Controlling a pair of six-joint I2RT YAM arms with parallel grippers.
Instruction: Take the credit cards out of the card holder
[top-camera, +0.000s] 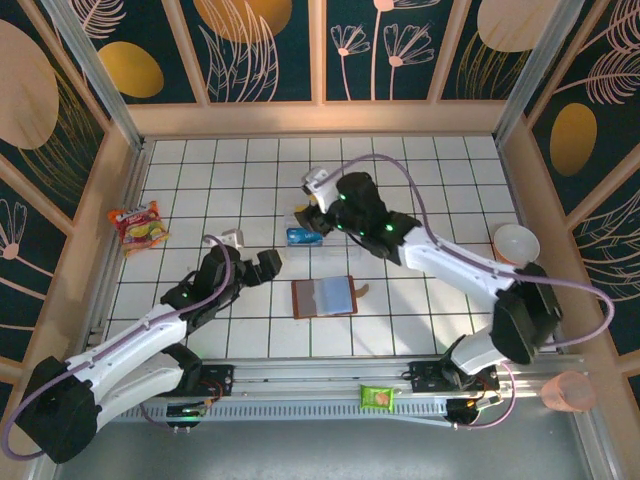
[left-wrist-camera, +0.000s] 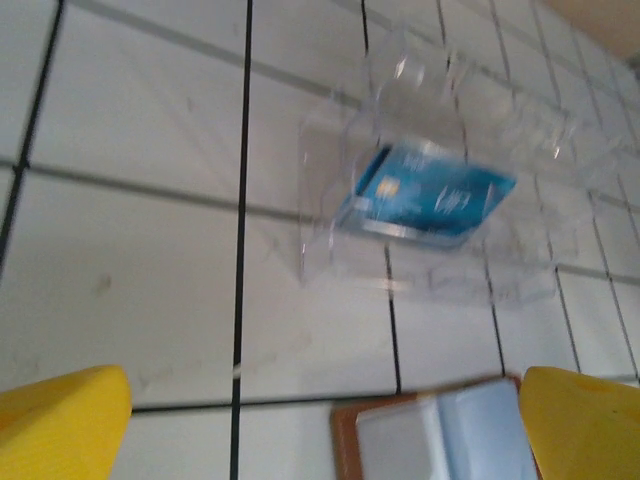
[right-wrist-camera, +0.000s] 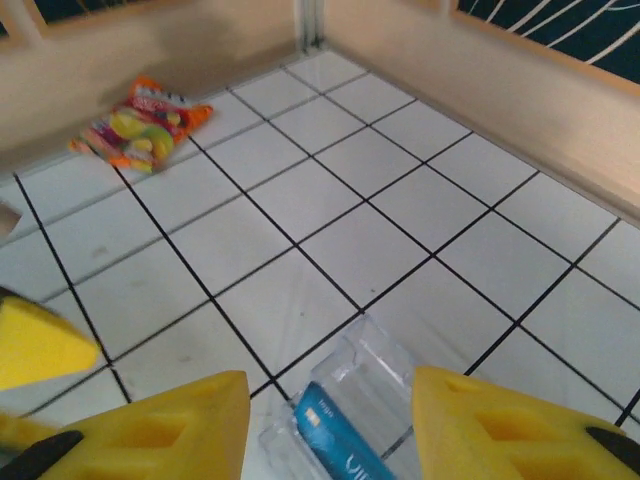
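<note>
The card holder (top-camera: 323, 297) lies open on the white tiles at centre, brown with a bluish-grey inside; its top edge shows in the left wrist view (left-wrist-camera: 440, 440). A blue credit card (top-camera: 302, 237) rests inside a clear plastic box (top-camera: 300, 228), seen tilted in the left wrist view (left-wrist-camera: 430, 195) and between the yellow fingers in the right wrist view (right-wrist-camera: 335, 445). My right gripper (top-camera: 308, 222) (right-wrist-camera: 330, 420) hovers over that box, open, holding nothing. Left of the holder, my left gripper (top-camera: 262, 270) (left-wrist-camera: 325, 425) stands wide open and empty.
An orange snack packet (top-camera: 140, 225) (right-wrist-camera: 140, 125) lies at the far left. A green packet (top-camera: 378, 397) sits on the front rail. A white bowl (top-camera: 516, 243) stands at the right wall, a pink cup (top-camera: 568, 390) outside it. Wooden walls enclose the tiles.
</note>
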